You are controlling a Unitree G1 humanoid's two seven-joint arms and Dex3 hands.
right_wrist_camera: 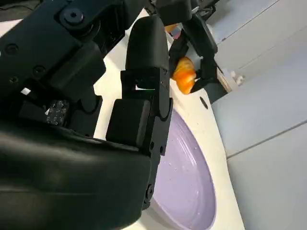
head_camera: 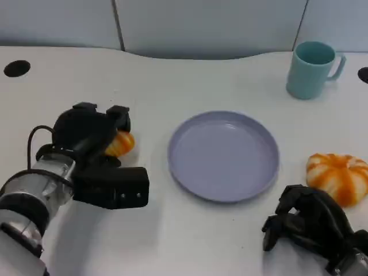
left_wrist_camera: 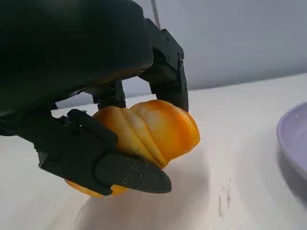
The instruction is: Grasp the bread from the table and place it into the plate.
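Note:
An orange, ridged bread (head_camera: 119,144) sits left of the lavender plate (head_camera: 224,155), and my left hand (head_camera: 92,135) grips it from the side. In the left wrist view the fingers (left_wrist_camera: 120,167) wrap over and under the bread (left_wrist_camera: 153,127), low over the white table, with the plate's rim (left_wrist_camera: 295,139) off to one side. My right hand (head_camera: 307,221) rests near the table's front right, holding nothing, its fingers loosely bent and apart. The right wrist view looks past my right hand (right_wrist_camera: 96,120) across the plate (right_wrist_camera: 184,182) to the gripped bread (right_wrist_camera: 183,74).
A second, round orange-and-white bread (head_camera: 339,175) lies just beyond my right hand, right of the plate. A teal mug (head_camera: 310,69) stands at the back right. A black hole (head_camera: 16,68) marks the table's far left. The lavender plate lies between my two hands.

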